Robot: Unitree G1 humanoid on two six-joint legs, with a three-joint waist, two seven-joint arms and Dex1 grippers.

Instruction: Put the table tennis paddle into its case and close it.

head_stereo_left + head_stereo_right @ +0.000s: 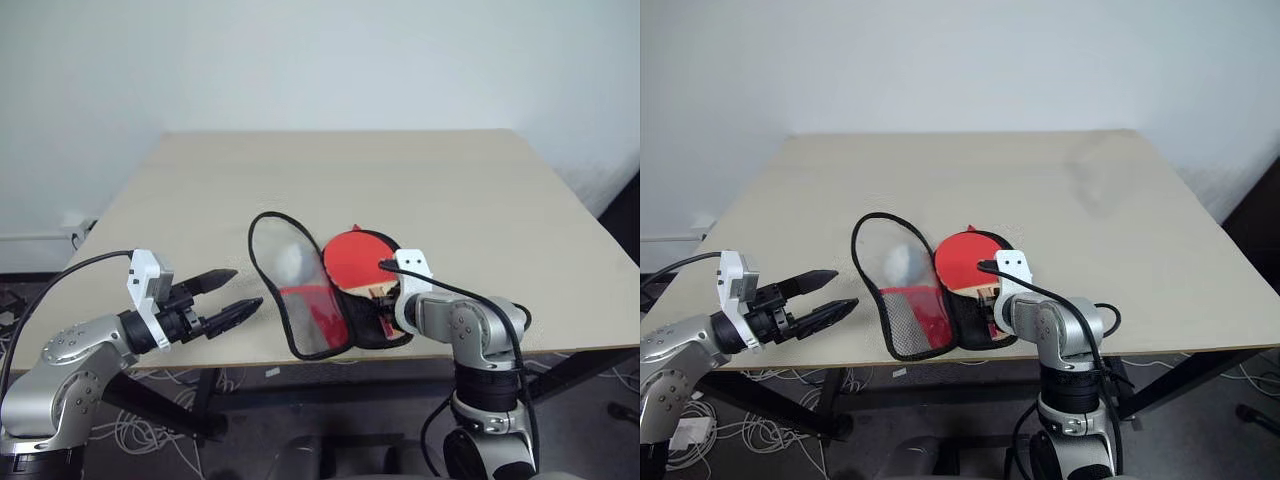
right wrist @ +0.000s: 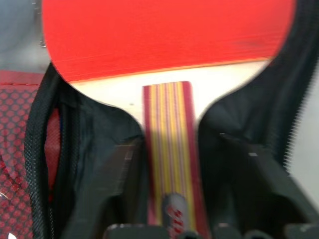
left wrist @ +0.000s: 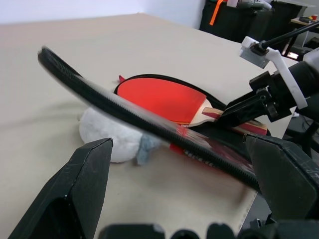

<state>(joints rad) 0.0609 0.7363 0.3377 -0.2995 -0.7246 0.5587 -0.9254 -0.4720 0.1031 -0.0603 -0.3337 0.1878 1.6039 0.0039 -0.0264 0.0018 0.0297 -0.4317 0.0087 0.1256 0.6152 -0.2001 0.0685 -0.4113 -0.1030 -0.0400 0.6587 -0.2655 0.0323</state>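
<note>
- The table tennis paddle [image 1: 357, 259], a bat with a round red rubber face and a pale wooden handle striped red and yellow, is lying inside the black lower half of the case [image 1: 300, 290], near the front edge of the table [image 1: 450, 190].
- In the right wrist view the handle is running straight up between the two black fingers [image 2: 119, 184] of the right gripper [image 2: 187, 199]; the fingers are standing apart on either side of it, with dark gaps showing, so they are not clamping it.
- The left gripper [image 1: 226, 297] is hovering off the table's front edge, just to the left of the case, its two tapered black fingers spread wide and holding nothing.
- In the left wrist view the raised zip rim of the case is crossing between the left fingers [image 3: 75, 194], farther off and not touching them.
- Counting: one paddle, one case, one table, two grippers with two fingers each.
- The case is a soft paddle-shaped pouch lying unzipped, its clear plastic flap with black zip edging standing up at a tilt on the left, a red patterned panel showing low inside it.
- The table is a flat, matt beige board.
- A whitish soft lump [image 3: 107, 137] is lying on the table just behind the flap; what it is cannot be told.
</note>
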